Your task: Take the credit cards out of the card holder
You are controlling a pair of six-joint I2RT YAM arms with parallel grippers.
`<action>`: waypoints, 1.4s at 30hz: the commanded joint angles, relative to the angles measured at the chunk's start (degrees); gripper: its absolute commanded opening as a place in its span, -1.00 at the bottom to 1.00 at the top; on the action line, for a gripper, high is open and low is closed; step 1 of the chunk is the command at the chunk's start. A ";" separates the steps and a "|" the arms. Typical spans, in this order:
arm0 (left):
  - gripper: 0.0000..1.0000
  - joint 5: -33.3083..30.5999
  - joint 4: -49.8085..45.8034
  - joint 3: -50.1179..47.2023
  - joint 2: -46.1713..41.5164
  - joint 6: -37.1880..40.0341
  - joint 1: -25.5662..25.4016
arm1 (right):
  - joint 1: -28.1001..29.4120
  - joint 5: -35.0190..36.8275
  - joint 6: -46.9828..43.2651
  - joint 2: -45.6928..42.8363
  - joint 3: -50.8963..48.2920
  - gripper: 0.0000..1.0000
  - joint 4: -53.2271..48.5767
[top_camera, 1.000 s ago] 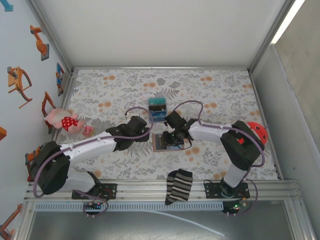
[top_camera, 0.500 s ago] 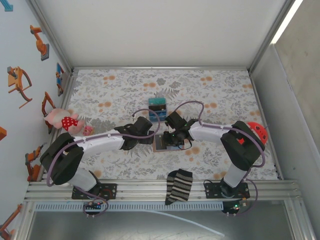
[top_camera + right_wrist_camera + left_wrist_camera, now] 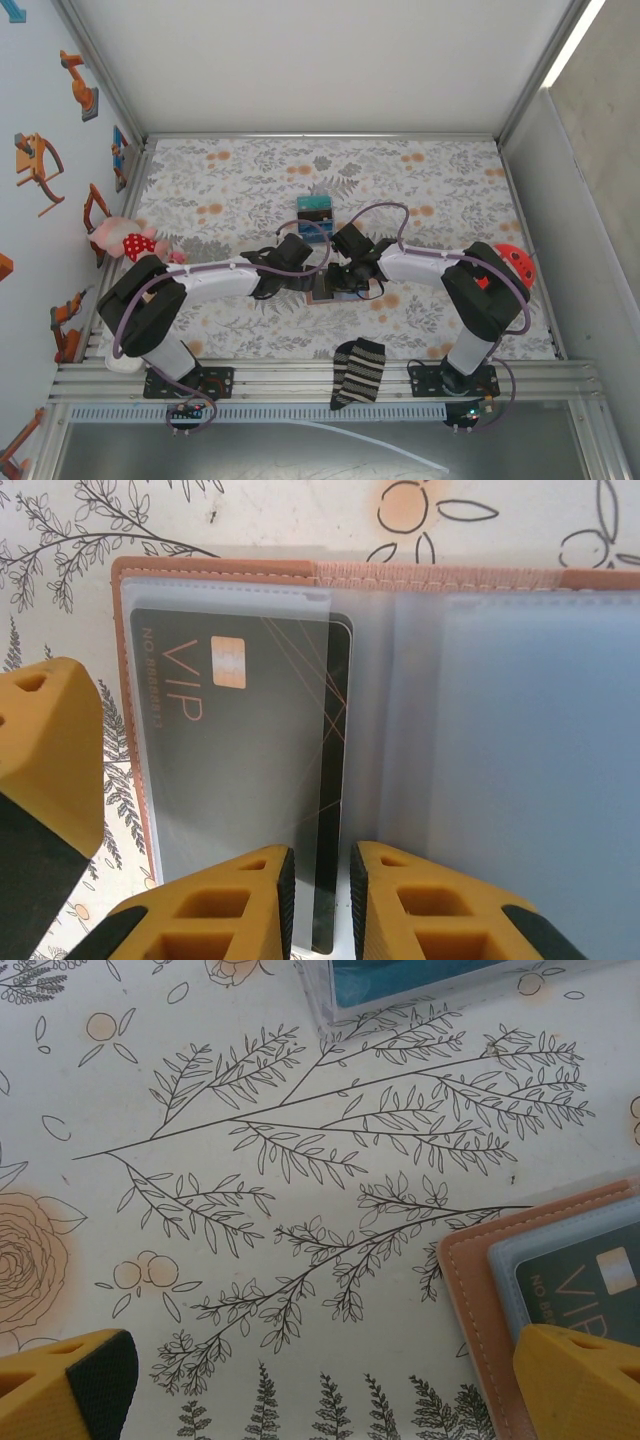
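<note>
**A:** One credit card, dark teal with "VIP" printed on it, sits in the clear sleeve on the left half of the card holder. The holder lies spread open and flat on the floral mat, front and middle, between the two arms.

**B:** And the right gripper?

**A:** Narrow. Its pads leave only a slit, and the card's free long edge, poking out of the sleeve, shows in that slit. I cannot tell whether the pads actually bite it.

**B:** What could go wrong?

**A:** My guess is that the holder drags or lifts along with the card, since nothing clearly pins it down. The left gripper is spread wide. One finger is over the holder's corner, touching or not I can't say, and the other is out over bare mat. The thin edge could also slip from the pads, or the sleeve could get pinched together with the card.

**B:** How are the arms posed?

**A:** From above, both reach inward with low forearms, almost in one line, and their wrists meet over the holder. A blue-teal box stands just behind them, a striped sock lies at the near edge, and a pink plush toy sits far left.
</note>
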 commanded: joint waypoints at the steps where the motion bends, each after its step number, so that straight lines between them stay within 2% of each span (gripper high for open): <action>1: 0.94 1.01 -1.17 1.42 0.90 1.18 -0.53 | -0.28 0.94 0.90 -1.06 -1.01 -0.56 -0.50; 8: 0.94 1.11 -2.76 1.51 2.43 0.53 -0.86 | -0.79 -0.47 1.79 -0.45 -2.29 -0.56 1.60; 30: 0.94 0.95 -5.44 2.62 3.61 0.16 -1.60 | -4.91 -14.07 7.67 -5.22 -12.89 -0.74 24.22; 38: 0.94 0.79 -5.83 3.18 3.46 0.20 -1.67 | -5.51 -14.97 8.00 -5.28 -13.97 -0.73 25.82; 42: 0.94 0.58 -5.99 3.36 3.46 0.16 -1.69 | -5.88 -14.92 8.20 -5.01 -14.55 -0.85 26.53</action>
